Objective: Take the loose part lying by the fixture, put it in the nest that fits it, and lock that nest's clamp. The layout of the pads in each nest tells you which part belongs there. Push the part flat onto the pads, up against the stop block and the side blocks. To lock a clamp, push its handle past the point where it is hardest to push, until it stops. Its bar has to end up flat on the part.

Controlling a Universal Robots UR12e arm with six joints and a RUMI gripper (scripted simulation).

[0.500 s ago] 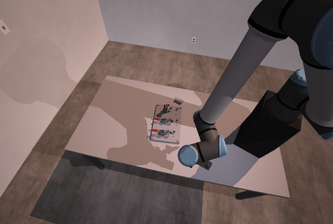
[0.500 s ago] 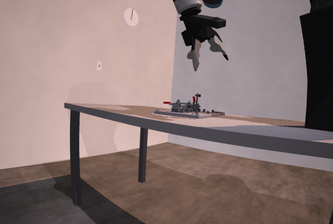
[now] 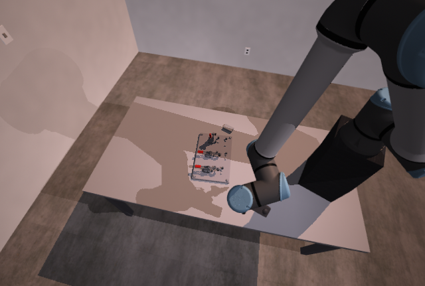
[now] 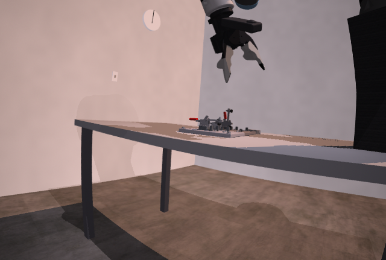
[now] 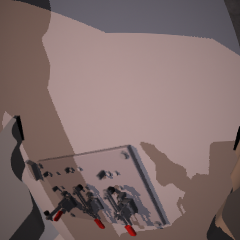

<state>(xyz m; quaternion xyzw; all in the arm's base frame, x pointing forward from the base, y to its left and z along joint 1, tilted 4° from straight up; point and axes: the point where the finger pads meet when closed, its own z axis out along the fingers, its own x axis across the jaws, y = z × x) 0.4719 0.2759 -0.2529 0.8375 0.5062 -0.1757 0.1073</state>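
Observation:
A grey fixture plate (image 3: 224, 174) (image 4: 189, 131) (image 5: 132, 172) lies in the middle of the table (image 3: 119, 159) (image 4: 218, 152) (image 5: 125, 75). It carries three toggle clamps with red handles. The far clamp's handle (image 3: 210, 135) (image 4: 224, 114) stands upright. The handles of the other two clamps (image 3: 200, 151) (image 3: 197, 166) lie flat, pointing left. A small grey loose part (image 3: 227, 127) (image 5: 34, 170) lies on the table just beyond the plate's far end. My gripper (image 4: 244, 72) (image 5: 130, 123) is open and empty, high above the table on the near side of the plate. In the top view the wrist hides it.
The robot's black base block (image 3: 339, 162) stands on the table's right side. The arm's forearm (image 3: 295, 97) reaches over the table right of the plate. The table's front edge (image 3: 171, 212) is near the plate.

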